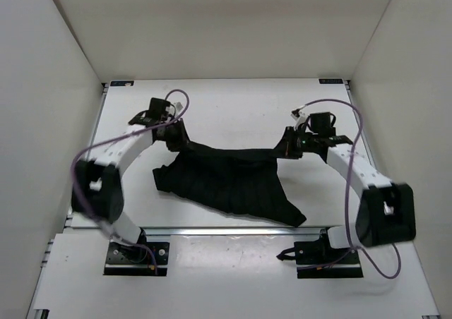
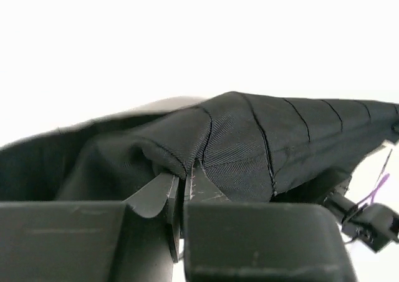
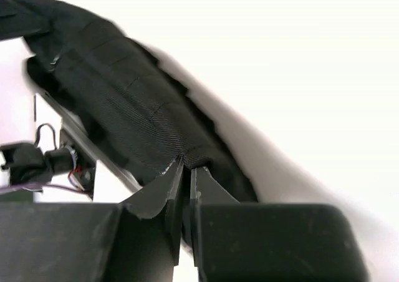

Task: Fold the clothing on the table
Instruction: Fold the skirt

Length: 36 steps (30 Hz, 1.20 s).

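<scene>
Holding the clothing [image 1: 226, 181] at two points on its far edge: the left tool [image 1: 176, 137] is clamped on the far-left corner and the right tool [image 1: 286, 148] on the far-right corner. Left wrist view: both fingertips are pressed together with a fold of black fabric pinched between them, and the cloth rises beyond the tips as a ridge with several stitched seams running across it. Right wrist view: same condition, with the fingers closed on a bunched edge of the fabric and the rest trailing away to the upper left. Top view: the far edge runs between the two tools as a dark band with a slight sag in the middle. The body of the garment spreads toward the near side and rests on the white table [image 1: 233, 107], heavily wrinkled. One flap sticks out to the left, just below the left tool. The near-right corner tapers to a point close to the silver rail [image 1: 233, 229]; I cannot tell whether it touches it. The garment sits roughly centred between the arms, in the near half of the table. The two arms bow outward from their base plates [image 1: 136, 257] toward the far side, and a purple cable [image 1: 357, 132] loops along each. White walls [image 1: 42, 86] close in the left, right and far sides.
</scene>
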Available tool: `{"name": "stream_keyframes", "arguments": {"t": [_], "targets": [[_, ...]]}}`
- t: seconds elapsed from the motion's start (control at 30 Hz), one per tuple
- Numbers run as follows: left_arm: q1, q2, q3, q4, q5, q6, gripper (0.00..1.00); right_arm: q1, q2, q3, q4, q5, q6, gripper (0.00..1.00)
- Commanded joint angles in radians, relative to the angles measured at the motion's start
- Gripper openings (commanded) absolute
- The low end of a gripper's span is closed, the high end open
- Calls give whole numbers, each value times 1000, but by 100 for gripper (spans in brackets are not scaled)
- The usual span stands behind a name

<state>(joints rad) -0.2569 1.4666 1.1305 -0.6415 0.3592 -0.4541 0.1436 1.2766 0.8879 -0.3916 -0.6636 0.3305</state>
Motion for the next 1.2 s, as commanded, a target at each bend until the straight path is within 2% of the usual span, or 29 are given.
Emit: {"name": "stream_keyframes", "arguments": {"t": [0.0,0.13,0.23,0.33,0.4,0.47,0.57,0.63,0.67,0.77,0.87,0.93,0.97,1.03,1.1,1.17], "targets": [[81,257,81,-4,-36,72,0,-50,168,48,73,55,-19,0],[87,383,185,8,-20,83,0,-38,338,205,25,42,-60,0],[100,434,374,-18,-42,72,0,-58,380,362,10,67,-71,0],[107,468,636,-61,-72,68,0,-100,398,599,-7,93,-67,0],[111,462,852,-90,-97,60,0,-121,414,767,-47,108,-70,0],[116,433,946,-71,-120,61,0,-136,403,944,-70,131,-83,0],[123,303,967,-15,-164,63,0,-128,322,976,-75,182,-111,0],[130,252,892,3,-148,71,0,-116,239,875,-23,203,-125,0],[125,218,865,9,-147,78,0,-118,180,773,-1,206,-123,0],[102,99,608,23,-117,100,0,-134,43,465,59,168,-85,0],[24,-91,182,34,-202,112,0,-93,-84,190,-5,196,-88,0],[-24,-214,-14,7,-220,86,0,-61,-198,-11,-27,187,-41,0],[-40,-289,-116,-36,-207,63,0,-41,-218,-53,-41,183,-15,0],[-94,-418,-219,-116,-218,23,0,-4,-337,-185,-49,165,59,0],[-142,-465,-262,-176,-210,-24,0,55,-388,-228,-59,192,100,0],[-115,-463,-284,-140,-149,-52,0,51,-387,-242,-55,187,94,0]]}}
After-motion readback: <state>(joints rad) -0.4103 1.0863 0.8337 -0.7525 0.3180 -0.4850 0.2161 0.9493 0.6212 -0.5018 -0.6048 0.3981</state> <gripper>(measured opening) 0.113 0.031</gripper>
